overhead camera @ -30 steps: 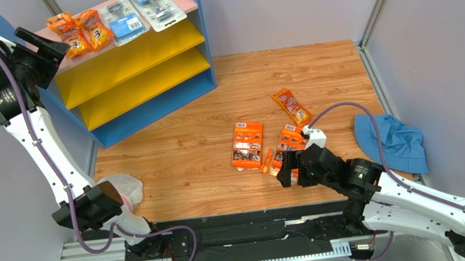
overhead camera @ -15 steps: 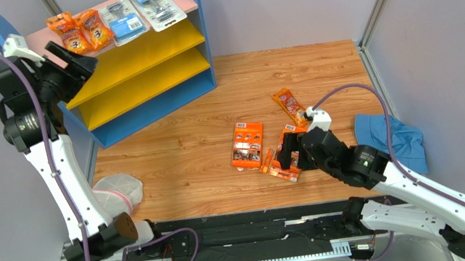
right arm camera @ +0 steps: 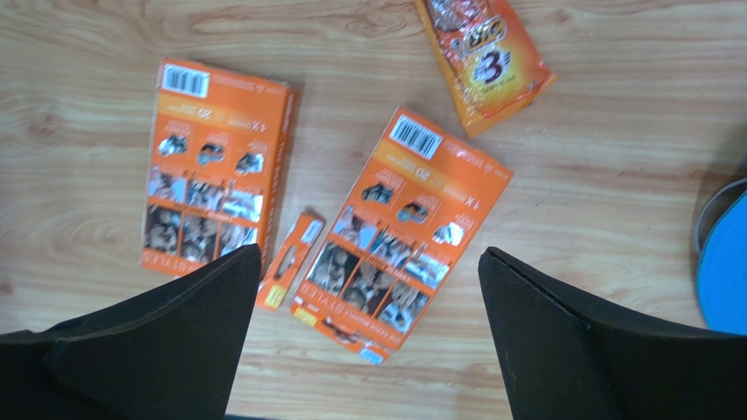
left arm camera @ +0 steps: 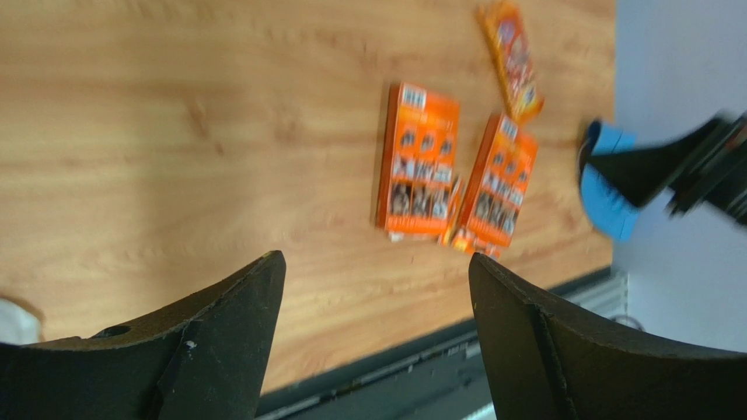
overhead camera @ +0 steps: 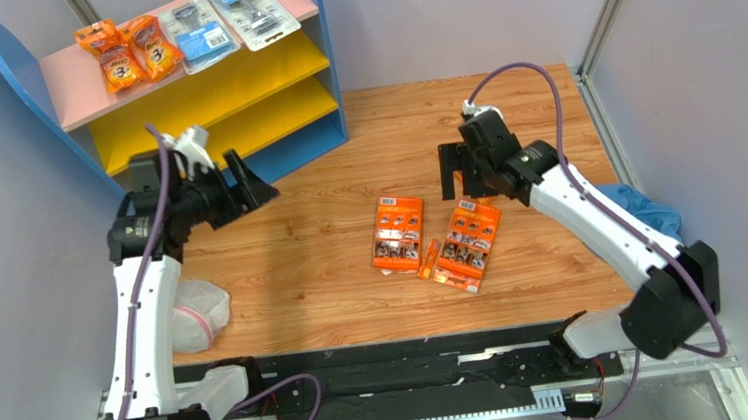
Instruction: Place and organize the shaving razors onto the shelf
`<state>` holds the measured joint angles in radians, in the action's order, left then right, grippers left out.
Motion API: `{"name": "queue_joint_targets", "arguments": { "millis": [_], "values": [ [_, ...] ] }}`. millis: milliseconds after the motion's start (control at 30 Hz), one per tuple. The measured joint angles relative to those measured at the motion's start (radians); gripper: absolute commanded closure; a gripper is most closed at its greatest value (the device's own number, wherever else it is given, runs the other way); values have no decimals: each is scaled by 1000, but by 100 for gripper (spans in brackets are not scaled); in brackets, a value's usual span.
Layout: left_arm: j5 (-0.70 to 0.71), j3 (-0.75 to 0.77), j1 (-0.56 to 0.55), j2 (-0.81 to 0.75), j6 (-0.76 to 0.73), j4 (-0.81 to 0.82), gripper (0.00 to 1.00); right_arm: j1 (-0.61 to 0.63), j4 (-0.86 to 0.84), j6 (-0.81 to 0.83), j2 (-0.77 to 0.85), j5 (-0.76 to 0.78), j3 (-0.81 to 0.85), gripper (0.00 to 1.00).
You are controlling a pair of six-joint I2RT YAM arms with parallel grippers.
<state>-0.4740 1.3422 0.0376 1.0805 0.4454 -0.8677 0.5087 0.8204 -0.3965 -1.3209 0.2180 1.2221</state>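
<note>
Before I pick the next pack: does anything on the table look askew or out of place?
Yes. The right wide orange card lies skewed beside the straighter left wide orange card, a narrow orange pack slanting between them. A small orange bag lies apart, also angled. Nothing looks torn or spilled.

Orange bag (right arm camera: 484,54): "BIC" and a large "3" are printed; it is seen above the middle card.
Middle card (right arm camera: 405,229): a barcode and "1X" are shown.
Left card (right arm camera: 216,166): the same marks are shown; its smaller print cannot be read.
</note>
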Motion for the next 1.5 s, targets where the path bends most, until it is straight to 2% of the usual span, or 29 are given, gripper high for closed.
{"name": "queue_joint_targets", "arguments": {
  "millis": [133,233,533,767,867,933,967,1033,1067,1133,1167,1267,1500],
  "values": [
    [-2,-200,-104,-31,-2,-4,15,-98,-18,82,-140,-32,73,0],
    [-15,-276,-159,-77,6,7,15,-164,-39,127,-257,-56,129,0],
    [-53,-350,-266,-126,44,99,15,-280,-86,199,-615,-184,285,0],
    [-66,-417,-277,-113,58,117,15,-323,-107,204,-735,-238,341,1],
    [-71,-421,-282,-112,58,123,15,-346,-116,203,-780,-248,366,10],
    [-73,-421,-282,-112,59,129,15,-356,-119,200,-793,-254,381,22],
    [-75,-421,-283,-112,59,130,15,-357,-126,201,-797,-254,383,33],
    [-76,-421,-285,-112,59,133,16,-365,-129,193,-801,-254,385,44],
    [-76,-421,-286,-112,60,133,16,-366,-134,190,-801,-256,385,57],
    [-77,-421,-287,-112,62,134,16,-368,-147,186,-800,-261,378,65],
    [-78,-422,-287,-112,62,134,16,-368,-157,177,-800,-268,373,73],
    [-80,-421,-287,-112,65,138,16,-367,-195,163,-779,-297,340,78],
    [-118,-421,-292,-113,98,162,16,-354,-160,126,-645,-383,247,81]
  ]
}}
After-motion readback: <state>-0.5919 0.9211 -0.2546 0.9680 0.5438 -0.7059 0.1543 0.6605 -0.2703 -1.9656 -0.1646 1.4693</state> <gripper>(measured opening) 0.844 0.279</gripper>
